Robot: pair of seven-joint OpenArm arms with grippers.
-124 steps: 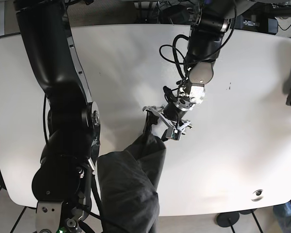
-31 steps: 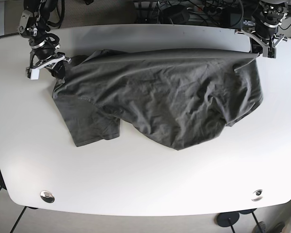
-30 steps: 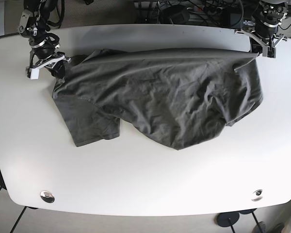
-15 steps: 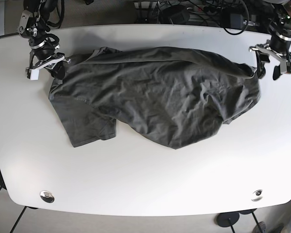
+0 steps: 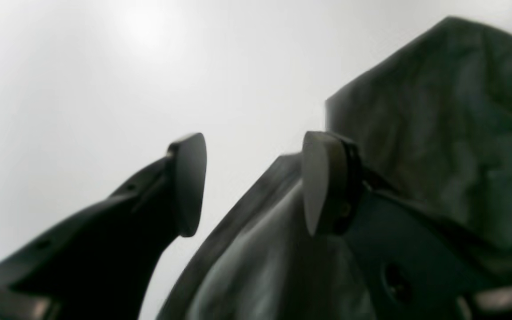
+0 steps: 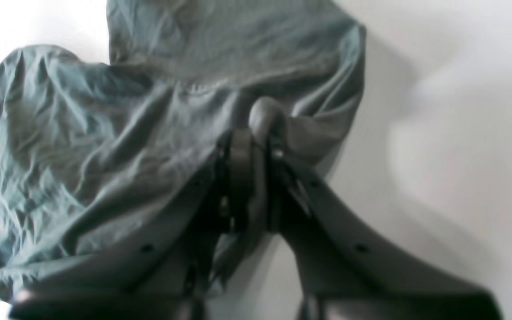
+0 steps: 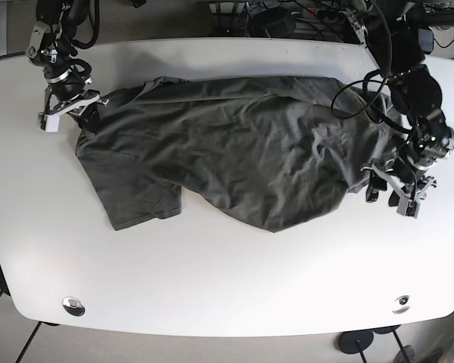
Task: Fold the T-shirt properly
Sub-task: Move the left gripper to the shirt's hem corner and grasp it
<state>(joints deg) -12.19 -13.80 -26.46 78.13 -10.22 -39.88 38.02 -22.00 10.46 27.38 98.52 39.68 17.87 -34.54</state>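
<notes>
A dark grey T-shirt (image 7: 242,151) lies crumpled across the white table (image 7: 227,287), one sleeve pointing toward the front left. My right gripper (image 7: 68,112) is at the shirt's back left corner, and in the right wrist view this gripper (image 6: 251,146) is shut on a bunched fold of the shirt (image 6: 105,146). My left gripper (image 7: 393,193) sits by the shirt's right edge. The left wrist view shows it (image 5: 251,186) open, with the shirt's edge and some table between the pads; the shirt (image 5: 438,133) lies beside and under the right finger (image 5: 322,186).
Two round metal grommets (image 7: 73,305) (image 7: 400,304) sit near the table's front edge. Cables and equipment (image 7: 287,15) crowd the space behind the back edge. The left arm's links (image 7: 408,83) reach over the table's right side.
My left gripper let go of the shirt's back right corner and travelled down the right side toward the front. The raised edge of the shirt dropped onto the table. The right gripper had earlier lowered the lifted shirt to the table's back left.
</notes>
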